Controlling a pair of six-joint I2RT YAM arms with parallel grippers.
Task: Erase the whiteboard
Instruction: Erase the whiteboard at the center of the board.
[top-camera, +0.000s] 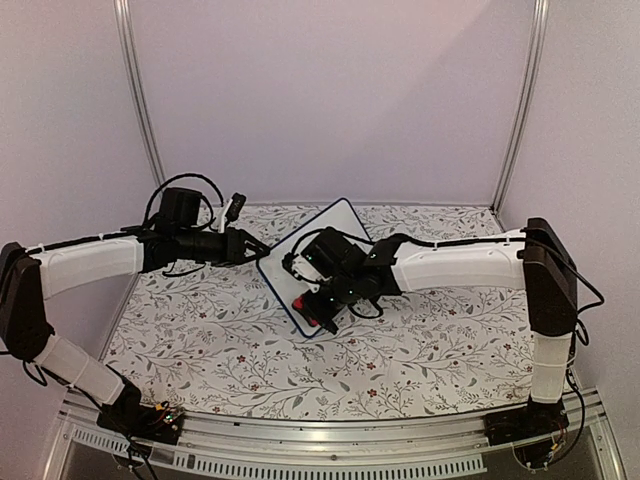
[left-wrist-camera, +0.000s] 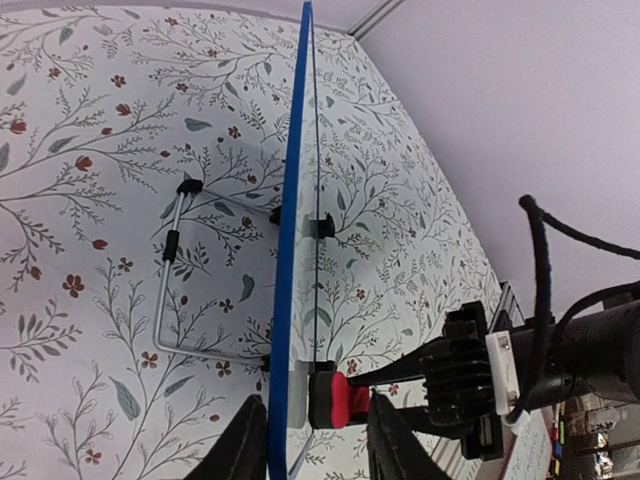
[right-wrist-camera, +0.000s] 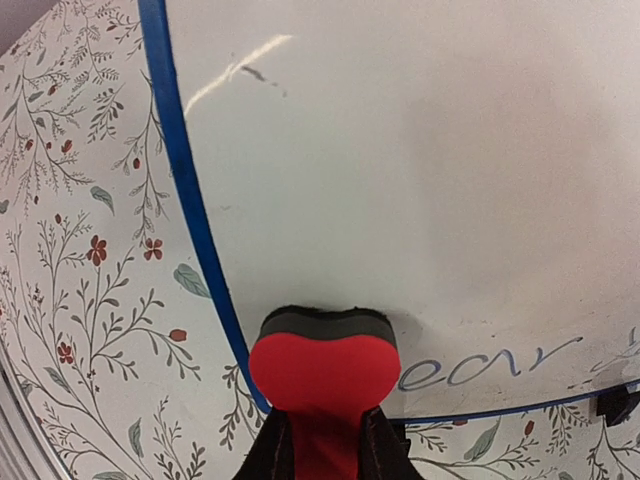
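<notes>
The whiteboard (top-camera: 322, 243) stands tilted on its wire stand (left-wrist-camera: 165, 290) at mid-table. In the left wrist view it shows edge-on as a blue frame (left-wrist-camera: 291, 230). My left gripper (left-wrist-camera: 318, 445) is open, its fingers straddling the board's left edge, one behind and one in front; it also shows from above (top-camera: 250, 245). My right gripper (right-wrist-camera: 322, 440) is shut on a red eraser (right-wrist-camera: 322, 365) whose dark felt presses on the board's lower left corner (top-camera: 303, 304). Blue handwriting (right-wrist-camera: 480, 365) lies right of the eraser, and a faint mark (right-wrist-camera: 255, 72) higher up.
A floral cloth (top-camera: 200, 340) covers the table. Pale walls with metal posts (top-camera: 140, 100) close the back and sides. An aluminium rail (top-camera: 330, 450) runs along the near edge. The right arm's black wrist (left-wrist-camera: 470, 375) sits close in front of the board.
</notes>
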